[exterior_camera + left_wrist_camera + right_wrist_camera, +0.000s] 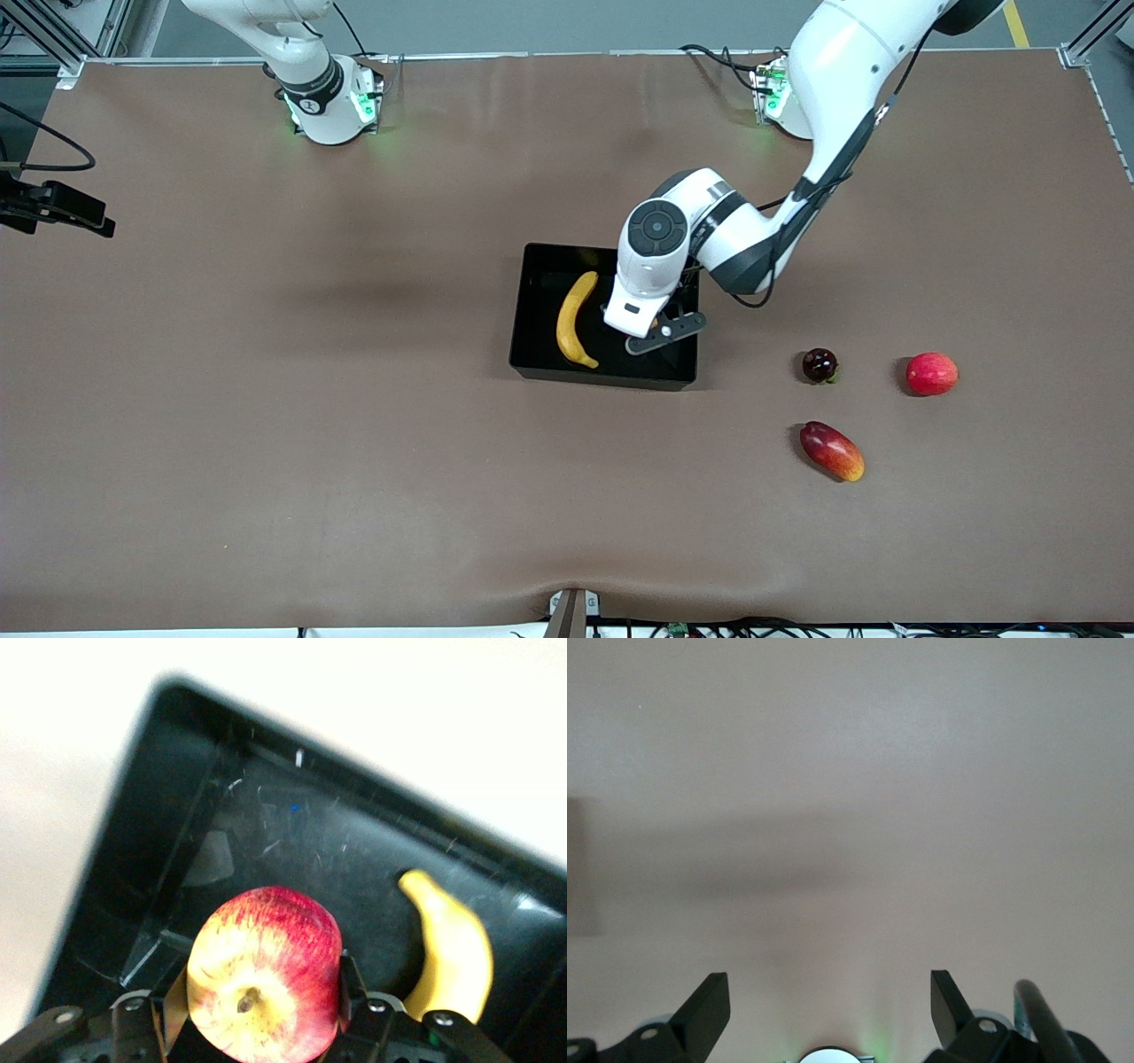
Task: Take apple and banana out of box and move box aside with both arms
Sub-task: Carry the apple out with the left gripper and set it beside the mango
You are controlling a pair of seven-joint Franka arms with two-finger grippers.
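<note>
The left tool (264,1005) hangs low over the box (535,292), inside its walls at the end toward the left arm, with its fingers (354,997) pressed against both sides of the apple (264,974); the apple's stem dimple faces the wrist camera. In the front view the arm's wrist covers the apple, so whether it rests on the box floor cannot be told. The banana (574,321) lies on the box floor beside the tool, toward the right arm's end, not touching the apple. The box sits near the middle of the table (266,399). The right tool (830,1005) waits over bare table, its fingers spread wide and holding nothing. Toward the left arm's end of the table lie a dark fruit (819,365), a red fruit (931,373) and, nearer the front camera, a mango (832,450).
</note>
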